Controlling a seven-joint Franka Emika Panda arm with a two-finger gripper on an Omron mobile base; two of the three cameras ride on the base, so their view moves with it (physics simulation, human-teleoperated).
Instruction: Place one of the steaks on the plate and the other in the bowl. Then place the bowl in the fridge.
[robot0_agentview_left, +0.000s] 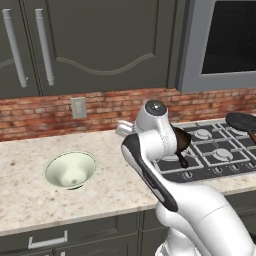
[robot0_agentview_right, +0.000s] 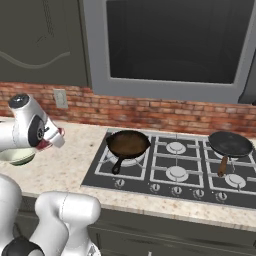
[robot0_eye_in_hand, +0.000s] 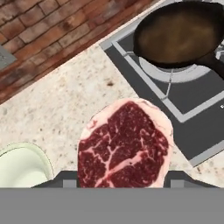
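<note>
One steak btwn gripper fingers, held above counter

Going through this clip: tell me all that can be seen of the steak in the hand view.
The steak is a flat, rounded slab of dark red raw meat, marbled with whitish streaks and edged with a pale pink fat rim. It sits between the gripper fingers, its lower edge cut off by the bottom of the view, so it looks held. Behind it lie the speckled counter, the bowl on one side and the stove with a brown pan on the other.
</note>
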